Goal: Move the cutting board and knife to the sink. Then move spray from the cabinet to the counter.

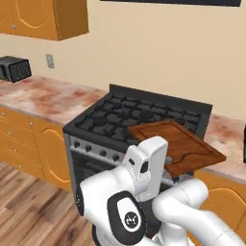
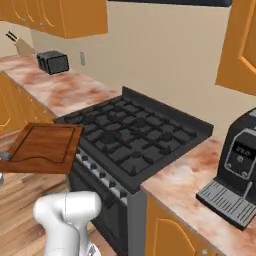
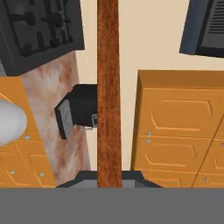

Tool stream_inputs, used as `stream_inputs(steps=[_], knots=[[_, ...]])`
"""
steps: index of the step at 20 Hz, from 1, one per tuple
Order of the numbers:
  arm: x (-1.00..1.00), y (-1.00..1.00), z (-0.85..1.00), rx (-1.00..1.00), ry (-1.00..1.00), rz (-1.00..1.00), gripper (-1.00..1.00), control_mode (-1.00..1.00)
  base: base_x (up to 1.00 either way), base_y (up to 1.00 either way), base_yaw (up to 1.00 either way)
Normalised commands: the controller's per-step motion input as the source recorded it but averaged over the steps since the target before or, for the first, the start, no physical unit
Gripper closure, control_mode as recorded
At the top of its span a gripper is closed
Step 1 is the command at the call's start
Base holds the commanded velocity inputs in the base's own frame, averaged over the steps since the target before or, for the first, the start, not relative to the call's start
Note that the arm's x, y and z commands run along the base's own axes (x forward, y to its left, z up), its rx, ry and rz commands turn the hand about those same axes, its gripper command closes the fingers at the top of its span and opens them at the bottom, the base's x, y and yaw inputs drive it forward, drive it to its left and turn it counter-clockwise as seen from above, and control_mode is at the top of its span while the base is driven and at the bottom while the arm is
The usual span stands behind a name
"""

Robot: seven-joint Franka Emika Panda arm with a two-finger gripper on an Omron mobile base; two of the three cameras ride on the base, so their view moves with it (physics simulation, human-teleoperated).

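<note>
The cutting board [image 1: 185,144], a reddish-brown wooden slab with a groove near its rim, hangs level in the air in front of the stove. My gripper [image 1: 162,162] is shut on its near edge. The right base view has the board [image 2: 45,146] at the left, over the floor. In the hand view the board [image 3: 108,87] runs edge-on up the middle from between my fingertips [image 3: 109,180]. The marble counter [image 1: 43,98] lies on both sides of the stove. The knife, sink and spray are out of view.
A black gas stove [image 1: 139,117] sits between the counter runs. A dark toaster [image 1: 14,68] and a tan knife block [image 2: 22,46] stand far left; a black coffee machine [image 2: 240,165] stands right. Orange wall cabinets [image 1: 43,19] hang above. Wooden floor [image 1: 29,206] lies below.
</note>
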Motion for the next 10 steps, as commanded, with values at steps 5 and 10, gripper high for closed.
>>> stream_inputs(steps=[5, 10], knots=[[0.00, 0.00, 0.00, 0.00, 0.00, 0.00, 1.00, 1.00, 0.14, 0.36, 0.86], [0.00, 0.00, 0.00, 0.00, 0.00, 0.00, 1.00, 1.00, 0.93, 0.48, 0.55]])
